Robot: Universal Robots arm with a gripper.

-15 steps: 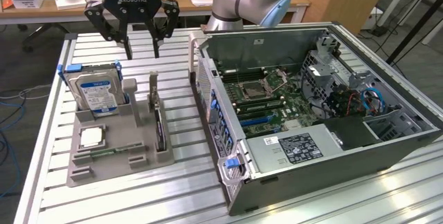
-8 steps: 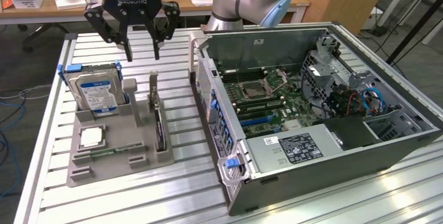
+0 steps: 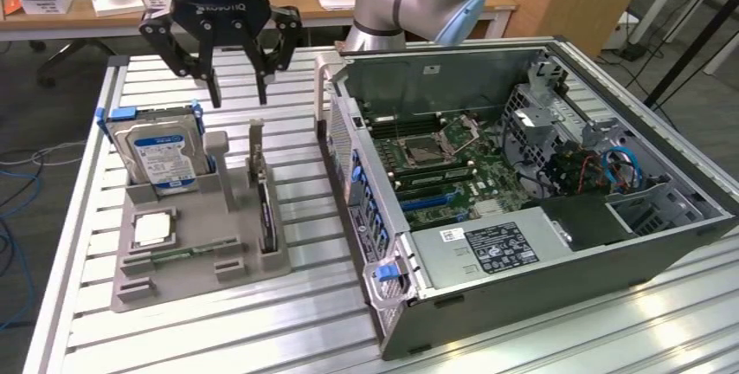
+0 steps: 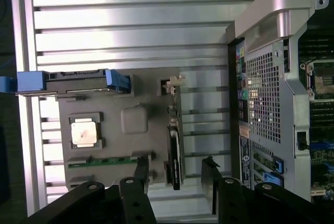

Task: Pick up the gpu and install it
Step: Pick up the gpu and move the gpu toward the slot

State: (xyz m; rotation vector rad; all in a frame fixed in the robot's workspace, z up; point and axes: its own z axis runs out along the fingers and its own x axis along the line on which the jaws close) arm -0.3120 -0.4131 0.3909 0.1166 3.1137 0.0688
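Approach for the pick-up is in hand: the jaws hang wide open and empty above the grey holder (image 3: 185, 257), where the gpu (image 3: 266, 214) stands on edge, at the exterior view's left of the open computer case (image 3: 520, 248). Gripping likely calls for straddling its thin top edge.

Exterior oblique overhead; wrist downward; shared: tray (image 3: 214, 218).

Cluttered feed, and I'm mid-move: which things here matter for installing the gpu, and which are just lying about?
For the job:
- gpu, on edge in the grey holder
- hand, open, above the holder
- open PC case

Lying about:
- hard drive
- CPU chip
- memory stick
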